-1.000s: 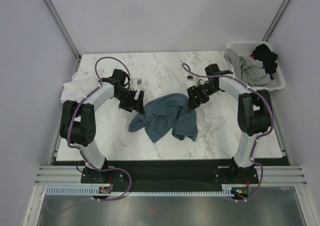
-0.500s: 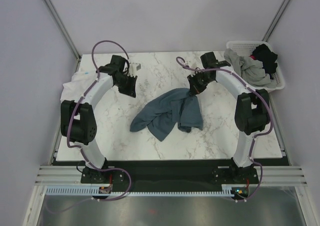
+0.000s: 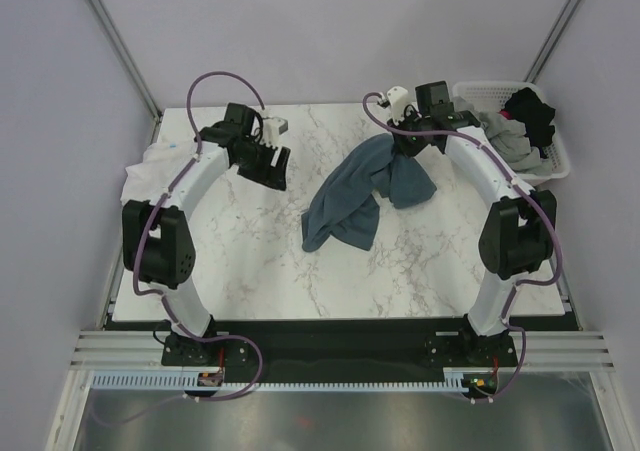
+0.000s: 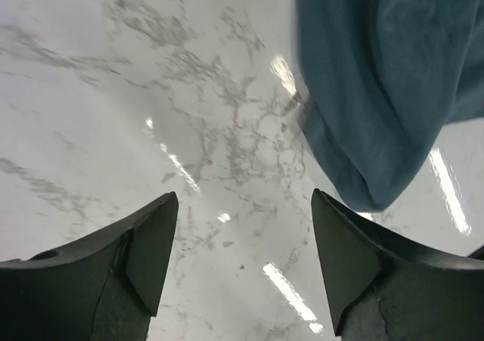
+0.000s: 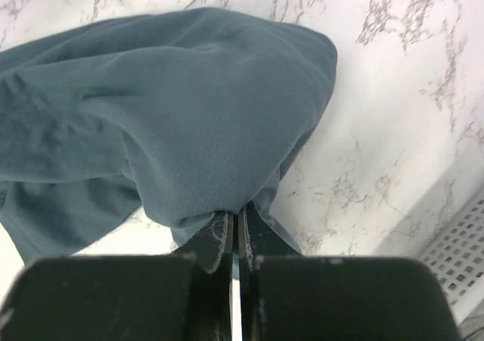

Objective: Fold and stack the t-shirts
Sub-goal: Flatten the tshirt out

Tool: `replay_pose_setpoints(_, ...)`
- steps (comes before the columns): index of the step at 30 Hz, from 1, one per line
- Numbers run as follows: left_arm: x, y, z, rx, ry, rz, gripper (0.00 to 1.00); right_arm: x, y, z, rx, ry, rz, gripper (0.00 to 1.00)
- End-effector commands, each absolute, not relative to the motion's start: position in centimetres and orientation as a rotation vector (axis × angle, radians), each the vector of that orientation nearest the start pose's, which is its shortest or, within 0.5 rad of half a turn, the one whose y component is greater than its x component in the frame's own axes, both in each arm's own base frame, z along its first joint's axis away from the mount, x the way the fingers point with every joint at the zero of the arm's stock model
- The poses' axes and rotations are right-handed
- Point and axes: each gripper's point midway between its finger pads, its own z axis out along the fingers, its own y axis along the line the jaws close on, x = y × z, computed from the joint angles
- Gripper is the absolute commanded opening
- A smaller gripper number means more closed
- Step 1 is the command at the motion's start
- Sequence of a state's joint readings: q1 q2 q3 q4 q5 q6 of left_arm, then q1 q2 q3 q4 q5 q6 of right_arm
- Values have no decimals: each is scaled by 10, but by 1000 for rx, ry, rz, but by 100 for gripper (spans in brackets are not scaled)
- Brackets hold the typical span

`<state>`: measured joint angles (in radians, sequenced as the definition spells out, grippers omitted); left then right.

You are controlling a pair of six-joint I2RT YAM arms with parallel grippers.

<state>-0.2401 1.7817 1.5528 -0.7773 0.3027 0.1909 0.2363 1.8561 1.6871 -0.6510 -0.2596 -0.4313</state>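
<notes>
A slate-blue t-shirt (image 3: 358, 188) hangs bunched from my right gripper (image 3: 404, 147), which is shut on its upper edge at the back middle of the table; the cloth (image 5: 174, 122) drapes down away from the pinched fingers (image 5: 236, 224). Its lower part trails onto the marble toward the centre. My left gripper (image 3: 272, 169) hovers open over bare marble at the back left, with nothing between its fingers (image 4: 151, 243). The shirt's hem (image 4: 378, 91) shows at the upper right of the left wrist view. A white t-shirt (image 3: 150, 171) lies at the table's left edge.
A white lattice basket (image 3: 545, 161) at the back right holds grey (image 3: 500, 141) and black (image 3: 532, 114) shirts. Its wall (image 5: 461, 250) shows at the right wrist view's lower right corner. The marble table (image 3: 250, 261) ends close behind both grippers.
My right gripper closed on the blue shirt and lifted it back and to the right, pulling the cloth off the centre. My left gripper drew back from the shirt and stands open.
</notes>
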Motion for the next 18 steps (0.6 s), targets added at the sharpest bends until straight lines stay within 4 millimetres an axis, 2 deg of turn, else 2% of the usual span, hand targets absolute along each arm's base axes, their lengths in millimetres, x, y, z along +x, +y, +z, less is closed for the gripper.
replay_pose_setpoints(1,358,-173,118,739,2569,-590,81,467,144,179,-862,2186,228,0)
replay_pose_setpoints(5,336,-202,102,861,2594,-622,81,469,144,172,-855,2202,229,0)
replay_pose_setpoints(6,334,-207,95,880,2609,-627,81,471,144,172,-857,2202,228,0)
replay_pose_setpoints(7,335,-219,97,864,2598,-678,88,471,144,171,-857,2204,226,0)
replay_pose_setpoints(9,333,-232,93,903,2597,-681,87,473,144,167,-850,2215,227,0)
replay_pose_setpoints(12,331,-243,83,939,2613,-688,84,475,147,166,-847,2218,244,0)
replay_pose_setpoints(18,319,-253,61,979,2673,-700,77,477,146,162,-849,2224,239,0)
